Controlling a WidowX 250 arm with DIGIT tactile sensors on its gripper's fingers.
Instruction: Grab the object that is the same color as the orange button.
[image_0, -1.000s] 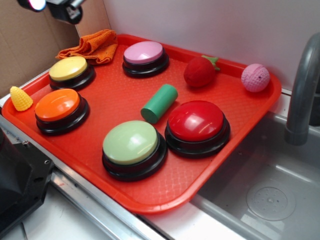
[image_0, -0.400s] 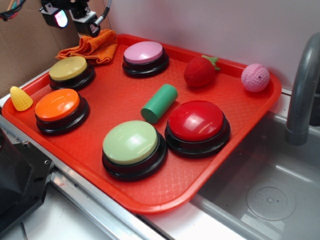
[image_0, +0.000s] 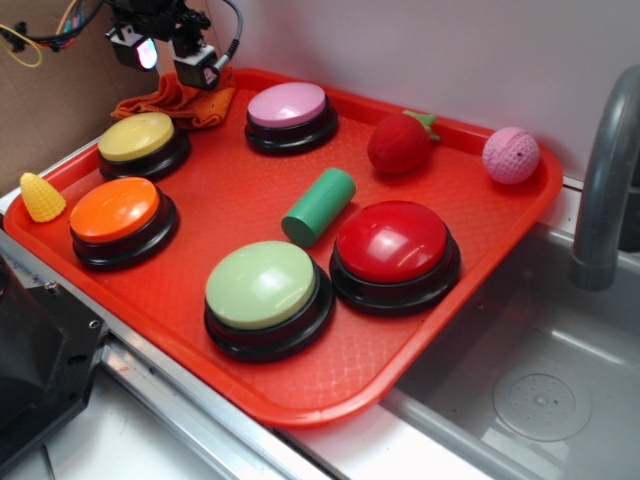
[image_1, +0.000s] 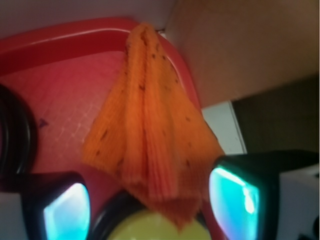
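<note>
- gripper (image_0: 170, 62) jaws spread, empty, poised over orange rag (image_1: 150, 125) to straddle its folds
- rag matches orange button (image_0: 115, 210), so it's the target

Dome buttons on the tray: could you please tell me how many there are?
5: yellow button back left, orange button front left, pink button at the back, green button in front, red button on the right. None appears hidden.
</note>
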